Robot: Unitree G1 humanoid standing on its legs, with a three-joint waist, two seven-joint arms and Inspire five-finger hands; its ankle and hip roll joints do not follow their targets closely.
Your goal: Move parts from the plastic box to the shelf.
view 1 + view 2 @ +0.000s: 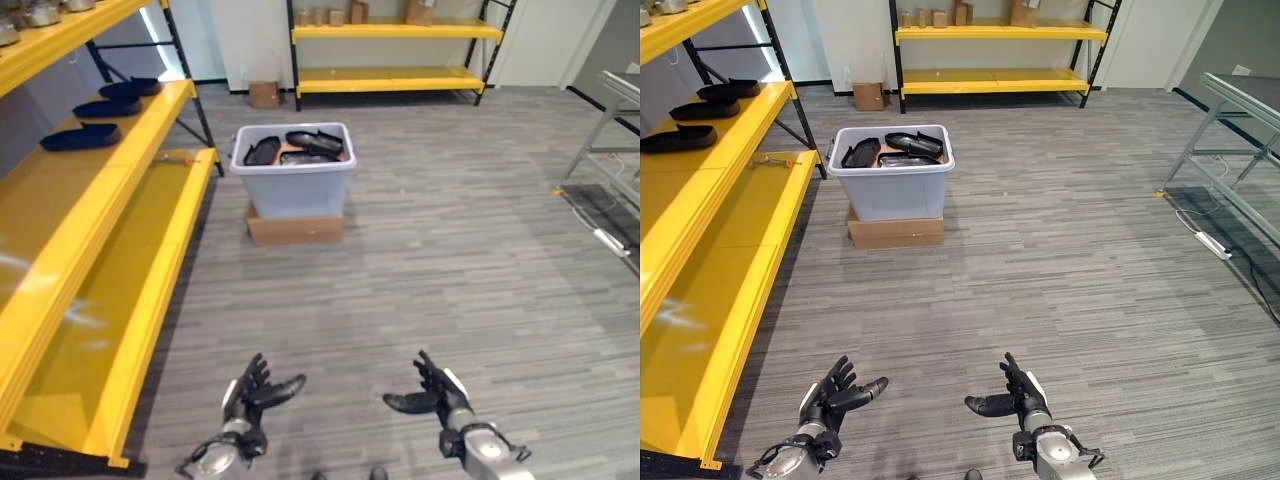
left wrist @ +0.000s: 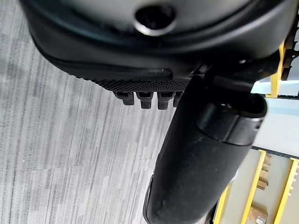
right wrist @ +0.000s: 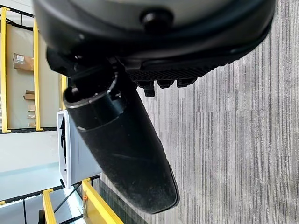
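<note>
Both dark robot hands, left (image 1: pixel 250 395) and right (image 1: pixel 432 392), hang spread and empty, well short of the far pale-grey plastic box (image 1: pixel 294 185) of black moulded parts (image 1: pixel 312 142), so close in squarely before reaching, yellow steel shelf (image 1: pixel 110 165) left.

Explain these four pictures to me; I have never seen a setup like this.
A two-armed humanoid robot looks down at its own hands. The two wide pictures come from its head camera; the two close ones come from cameras on its wrists, looking past the dark hand at the floor. The left hand and right hand hang open, holding nothing. Ahead on the floor a grey plastic box stands on a flat cardboard box; it holds black parts. On the robot's left is a yellow shelf, with more black parts on it already.
</note>
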